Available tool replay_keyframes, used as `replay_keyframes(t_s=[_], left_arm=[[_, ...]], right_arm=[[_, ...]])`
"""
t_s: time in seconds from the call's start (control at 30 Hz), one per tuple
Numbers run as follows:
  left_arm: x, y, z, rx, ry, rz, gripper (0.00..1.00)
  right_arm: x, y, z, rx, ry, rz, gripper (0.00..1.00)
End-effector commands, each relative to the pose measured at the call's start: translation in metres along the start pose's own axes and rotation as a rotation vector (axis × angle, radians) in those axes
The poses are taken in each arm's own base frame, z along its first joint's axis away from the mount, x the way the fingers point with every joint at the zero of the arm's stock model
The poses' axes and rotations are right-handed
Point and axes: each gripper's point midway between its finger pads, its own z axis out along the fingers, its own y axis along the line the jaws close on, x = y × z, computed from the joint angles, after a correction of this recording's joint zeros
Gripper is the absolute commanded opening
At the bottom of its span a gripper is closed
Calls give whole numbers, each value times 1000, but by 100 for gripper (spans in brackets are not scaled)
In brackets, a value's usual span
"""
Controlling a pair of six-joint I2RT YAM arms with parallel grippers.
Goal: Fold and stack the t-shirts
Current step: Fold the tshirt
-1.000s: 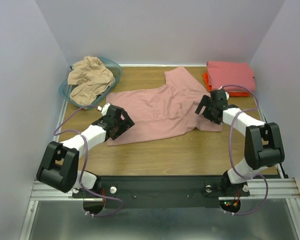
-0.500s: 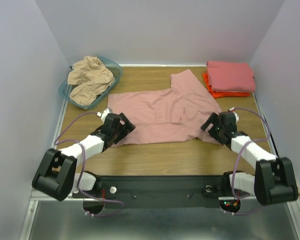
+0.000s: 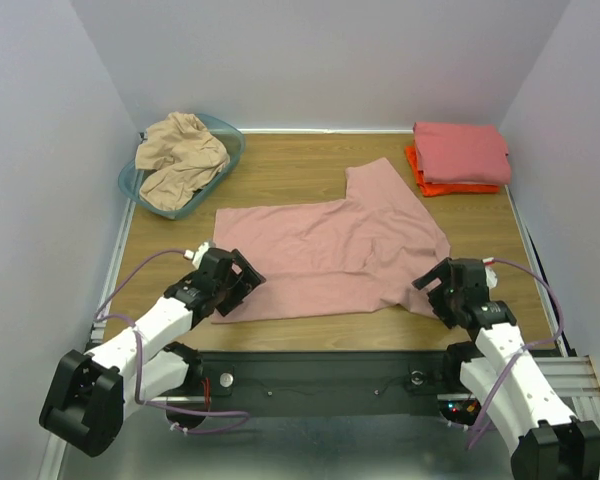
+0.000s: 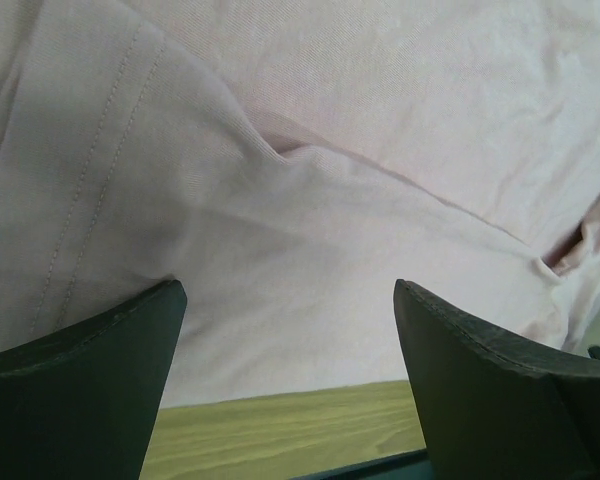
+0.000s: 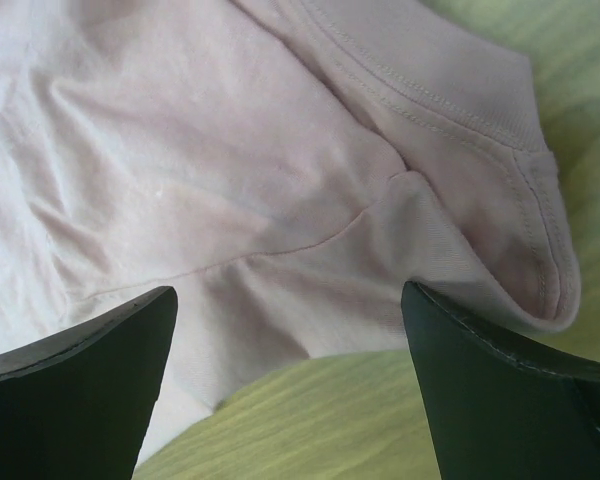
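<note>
A dusty pink t-shirt [image 3: 325,245] lies spread on the wooden table [image 3: 280,160]. My left gripper [image 3: 232,290] is open at its near left corner; in the left wrist view the cloth [image 4: 310,200] lies just ahead of the wide-apart fingers [image 4: 90,380]. My right gripper [image 3: 442,296] is open at the near right sleeve, whose hem shows in the right wrist view [image 5: 450,200]. A tan-beige t-shirt [image 3: 180,158] lies crumpled in the teal basket [image 3: 232,140]. A folded coral pink t-shirt [image 3: 460,150] lies on a folded bright orange one [image 3: 435,187] at the back right.
White walls close in the table on three sides. The black base rail [image 3: 320,372] runs along the near edge. Bare wood shows behind the pink shirt and along the front edge [image 3: 320,330].
Both grippers have drawn back toward the near edge, and the pink shirt has slid nearer with them and lies flatter. Both arms are now folded low by their bases.
</note>
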Motion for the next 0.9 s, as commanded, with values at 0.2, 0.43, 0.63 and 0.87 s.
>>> replay_keyframes(t_s=[0.2, 0.43, 0.63, 0.87], left_arm=[[-18, 49, -12, -288, -98, 12, 98], [-63, 10, -33, -284, -224, 67, 98], [-108, -19, -45, -294, -352, 88, 98], [-170, -79, -20, -310, -441, 136, 98]], right_arm=[[-9, -19, -14, 63, -83, 125, 100], [-26, -1, -25, 23, -119, 104, 100], [-70, 51, -39, -56, -199, -84, 100], [-95, 137, -18, -175, -117, -293, 100]])
